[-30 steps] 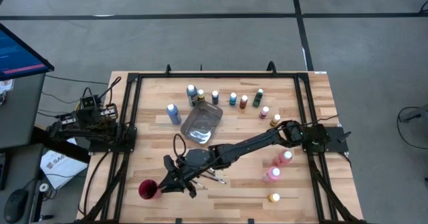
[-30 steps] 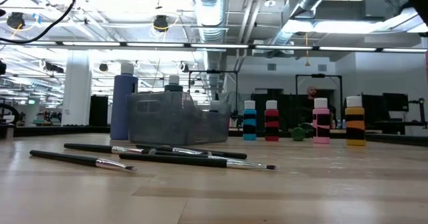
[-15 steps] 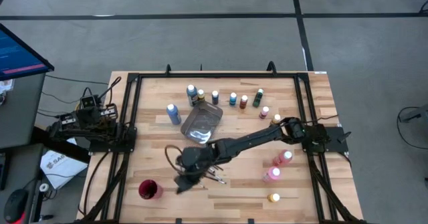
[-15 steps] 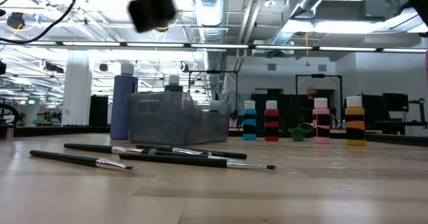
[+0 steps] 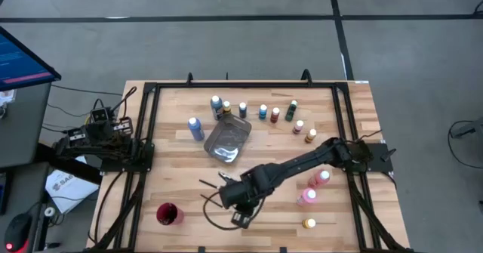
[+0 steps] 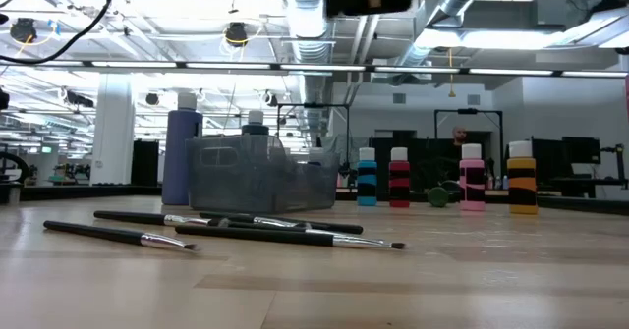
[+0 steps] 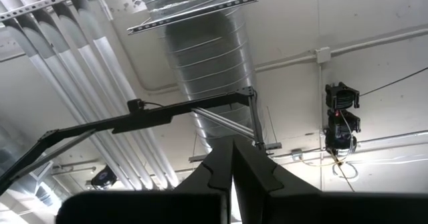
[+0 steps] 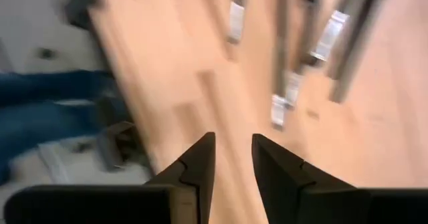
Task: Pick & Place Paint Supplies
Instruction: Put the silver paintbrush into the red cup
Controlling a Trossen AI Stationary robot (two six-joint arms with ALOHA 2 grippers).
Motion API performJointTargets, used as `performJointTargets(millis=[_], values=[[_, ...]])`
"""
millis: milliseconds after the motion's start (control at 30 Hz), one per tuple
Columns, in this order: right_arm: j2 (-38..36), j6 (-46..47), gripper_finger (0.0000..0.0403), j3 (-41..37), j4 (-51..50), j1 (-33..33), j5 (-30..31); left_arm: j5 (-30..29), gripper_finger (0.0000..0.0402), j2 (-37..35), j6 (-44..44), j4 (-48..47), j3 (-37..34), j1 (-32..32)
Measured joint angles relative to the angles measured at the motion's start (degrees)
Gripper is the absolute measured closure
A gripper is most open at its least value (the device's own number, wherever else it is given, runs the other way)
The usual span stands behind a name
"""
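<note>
Right gripper (image 5: 240, 217) hovered over the table's near edge, fingers slightly apart, holding nothing. Paintbrushes (image 6: 226, 228) lay flat just beside it, long axes roughly parallel, near the grey tray (image 5: 227, 140). Left gripper (image 7: 232, 177) closed, pointing at the ceiling.

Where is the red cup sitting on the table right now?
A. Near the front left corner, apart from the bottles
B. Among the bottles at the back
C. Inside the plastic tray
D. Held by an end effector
A: the high view shows the red cup alone near the table's front left corner, far from the plastic tray and the row of paint bottles at the back.
</note>
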Motion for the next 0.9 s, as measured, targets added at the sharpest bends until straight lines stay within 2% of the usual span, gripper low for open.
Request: performJointTargets(millis=[67,200,400,500,633,900], values=[[0.07,-1.55,0.0299,-0.11,-3.94,0.95,1.56,-0.02,0.0399,0.0,0.0,0.03,0.02,0.0],[0.74,-3.16,0.0263,-1.77,-4.46,2.57,4.04,-0.02,0.0399,-0.01,0.0,0.0,0.01,0.02],[0.76,-3.15,0.0192,-7.96,1.26,2.75,4.68,-0.02,0.0399,-0.01,0.0,0.0,0.0,0.02],[0.75,-3.16,0.0172,-11.88,3.4,2.75,5.58,-0.02,0.0399,0.0,0.0,0.02,0.01,0.02],[0.85,-3.14,0.0167,-17.97,8.04,2.77,5.73,-0.02,0.0399,-0.01,0.0,0.02,0.01,0.02],[0.75,-1.96,0.0178,-24.74,16.59,2.76,6.3,0.0,0.0399,0.0,0.0,0.02,0.0,0.02]])
